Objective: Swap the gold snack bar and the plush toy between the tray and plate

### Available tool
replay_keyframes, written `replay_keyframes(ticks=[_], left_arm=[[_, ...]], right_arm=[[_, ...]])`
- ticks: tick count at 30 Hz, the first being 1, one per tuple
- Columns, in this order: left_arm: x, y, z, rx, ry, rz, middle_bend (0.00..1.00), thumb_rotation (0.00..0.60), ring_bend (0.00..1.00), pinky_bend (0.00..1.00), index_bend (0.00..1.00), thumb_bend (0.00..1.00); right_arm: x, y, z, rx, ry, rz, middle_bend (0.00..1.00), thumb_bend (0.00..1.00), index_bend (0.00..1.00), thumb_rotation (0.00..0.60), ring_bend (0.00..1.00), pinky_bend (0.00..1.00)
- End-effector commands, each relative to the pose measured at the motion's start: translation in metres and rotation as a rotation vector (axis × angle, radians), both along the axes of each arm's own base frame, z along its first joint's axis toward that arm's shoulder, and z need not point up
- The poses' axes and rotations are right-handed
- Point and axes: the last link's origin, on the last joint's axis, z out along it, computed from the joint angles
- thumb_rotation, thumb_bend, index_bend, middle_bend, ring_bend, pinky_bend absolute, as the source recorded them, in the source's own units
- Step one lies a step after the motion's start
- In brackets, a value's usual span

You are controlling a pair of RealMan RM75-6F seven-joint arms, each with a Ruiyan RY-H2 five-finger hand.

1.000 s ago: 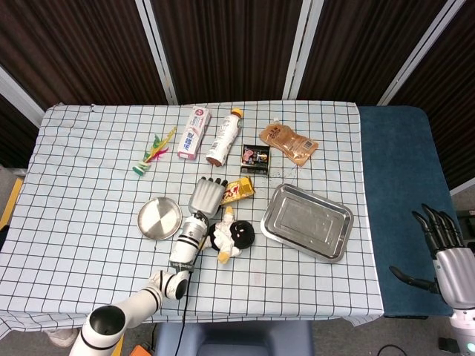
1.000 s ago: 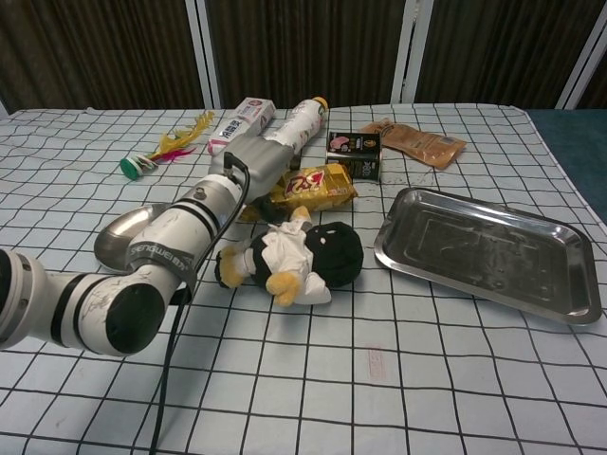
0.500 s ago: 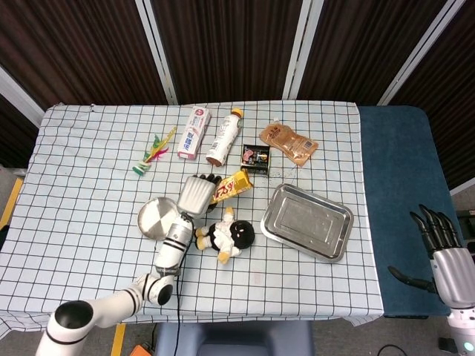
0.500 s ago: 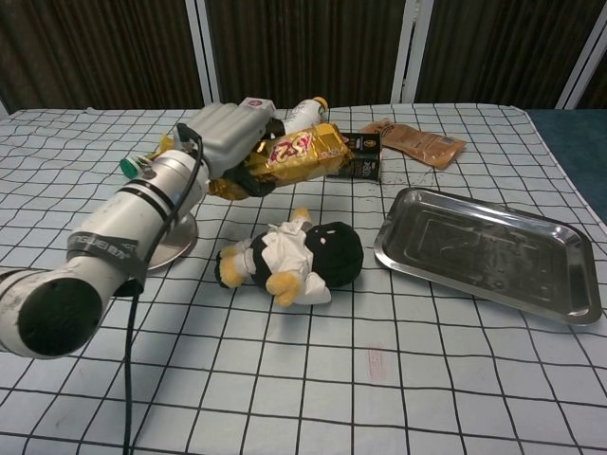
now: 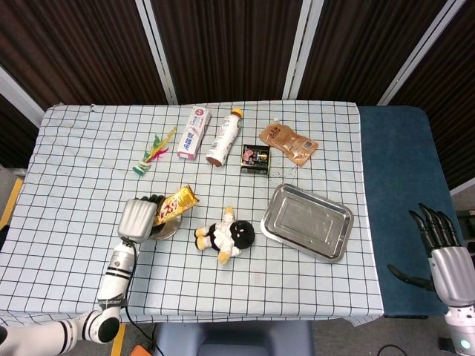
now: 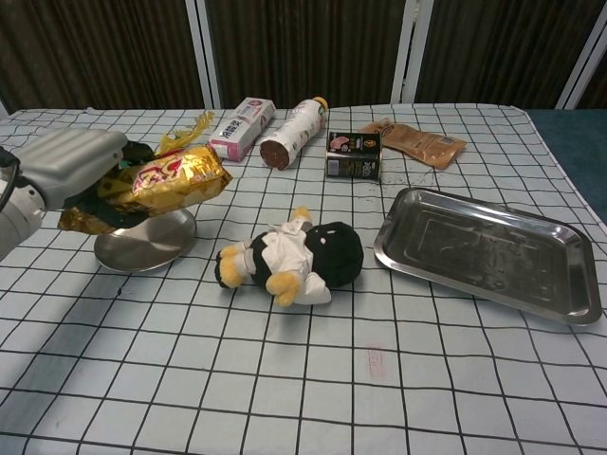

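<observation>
Left hand (image 6: 71, 171) wrapped around the gold snack bar (image 6: 156, 185), held in the air right above the plate (image 6: 147, 248); in the head view, bar over the plate's far-right rim. Looks like the placing step: bar onto plate.

Best done by lowering straight down, levelling the tilted wrapper, centring over the dish before letting go. Shiny, shallow plate, crinkly foil: likely to slide, so release low, not dropped. Fingers to clear sideways toward the bench's left edge, away from the toy.

Plush toy (image 6: 294, 261) lying on its side on the bench (image 5: 74, 170), between plate and tray (image 6: 488, 251), touching neither. Tray holding nothing, so toy leg not yet done.

Right hand (image 5: 444, 256) off the bench over the blue surface (image 5: 401, 193), fingers spread, holding nothing.

Room: open cloth in front of plate and toy, good for retreat. Behind: feathered shuttlecock (image 5: 152, 152), box (image 5: 194, 132), bottle (image 5: 225, 136), small carton (image 5: 254, 158), brown pouch (image 5: 288, 142), all well apart from the plate. Plate fairly near the bench's front-left side; arm coming up from below that edge, so avoid sweeping the rim.
</observation>
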Motion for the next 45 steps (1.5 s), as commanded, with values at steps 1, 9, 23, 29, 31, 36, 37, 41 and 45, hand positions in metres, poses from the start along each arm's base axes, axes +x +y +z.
replay_keyframes(ticks=[1,9,23,29,31,36,37,41,45], left_arm=[[-0.005,-0.006,-0.003,-0.012,-0.001,0.017,0.76,0.6,0.66,0.66,0.58,0.39],[-0.002,-0.01,-0.012,-0.028,0.013,0.0,0.72,0.6,0.64,0.67,0.55,0.39],[-0.006,-0.015,-0.004,-0.061,0.078,0.025,0.13,0.6,0.17,0.34,0.03,0.39],[-0.006,-0.019,0.004,-0.063,0.077,0.036,0.13,0.6,0.17,0.32,0.02,0.4],[-0.005,-0.021,0.011,-0.058,0.063,0.037,0.13,0.6,0.17,0.31,0.02,0.39],[-0.013,-0.031,0.036,-0.007,0.066,0.014,0.14,0.6,0.16,0.3,0.02,0.39],[-0.017,-0.034,0.042,0.002,0.069,0.011,0.14,0.6,0.16,0.29,0.02,0.39],[-0.042,-0.053,0.069,0.034,0.093,0.0,0.13,0.6,0.13,0.28,0.02,0.39],[-0.075,-0.082,0.096,0.087,0.078,0.026,0.12,0.6,0.11,0.25,0.03,0.39]], right_arm=[[0.0,0.0,0.0,0.0,0.003,0.0,0.0,0.04,0.04,0.6,0.0,0.0],[0.0,-0.001,0.0,0.002,-0.001,-0.004,0.0,0.04,0.04,0.6,0.0,0.0],[-0.001,0.0,0.0,0.003,-0.003,-0.002,0.0,0.04,0.04,0.6,0.0,0.0],[-0.001,0.0,0.0,0.003,-0.001,-0.004,0.0,0.04,0.04,0.6,0.0,0.0],[-0.001,0.0,0.0,0.003,0.001,-0.005,0.0,0.04,0.04,0.6,0.0,0.0],[-0.001,0.0,-0.001,0.01,0.004,-0.006,0.0,0.04,0.04,0.6,0.0,0.0],[-0.001,0.0,-0.002,0.014,0.005,-0.006,0.0,0.04,0.04,0.6,0.0,0.0],[-0.001,0.0,-0.003,0.031,0.011,-0.011,0.0,0.04,0.03,0.6,0.0,0.0],[-0.002,-0.004,-0.007,0.035,0.035,-0.023,0.0,0.04,0.01,0.6,0.0,0.0]])
